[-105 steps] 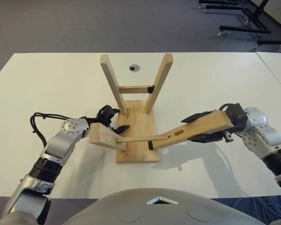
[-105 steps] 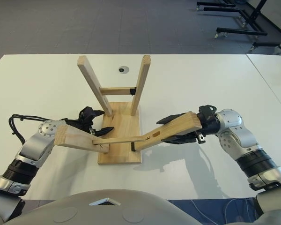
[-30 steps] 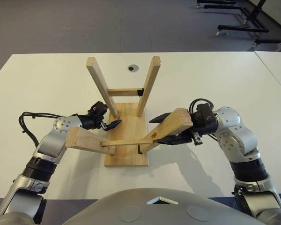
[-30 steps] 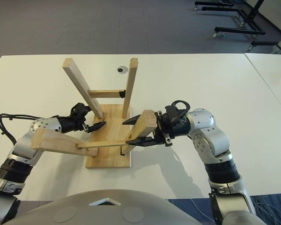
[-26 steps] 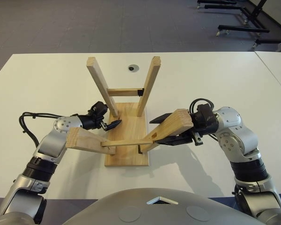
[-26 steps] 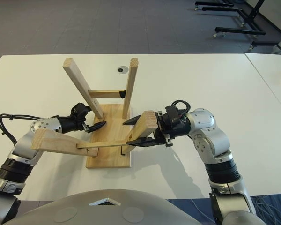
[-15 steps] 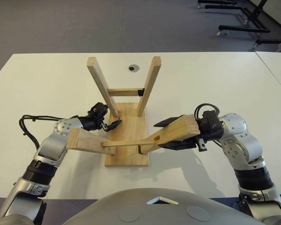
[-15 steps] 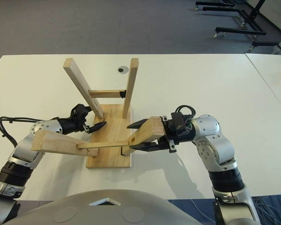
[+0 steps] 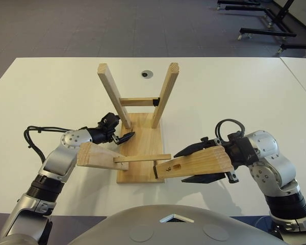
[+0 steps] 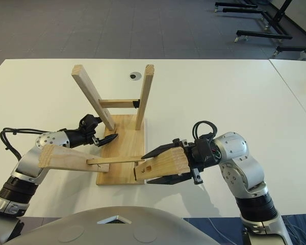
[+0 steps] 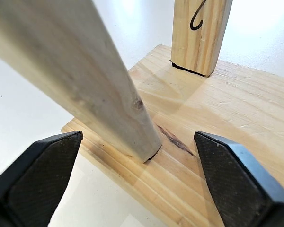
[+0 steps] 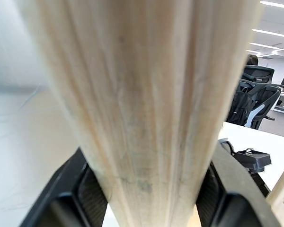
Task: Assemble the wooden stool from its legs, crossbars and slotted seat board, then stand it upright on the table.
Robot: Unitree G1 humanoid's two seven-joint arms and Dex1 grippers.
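Both eye views are looking down over one worktop scene; the left wrist view is peering closely at the seat board, the right along a leg.

white table, round cable port near far edge; black wheeled frames on grey floor beyond.

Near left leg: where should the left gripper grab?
On the near left leg, probably the free outer half, from above, fingers on its flat side faces. It stands steeply, splayed slightly outward, foot on the seat board, crossbar plugged in near it.
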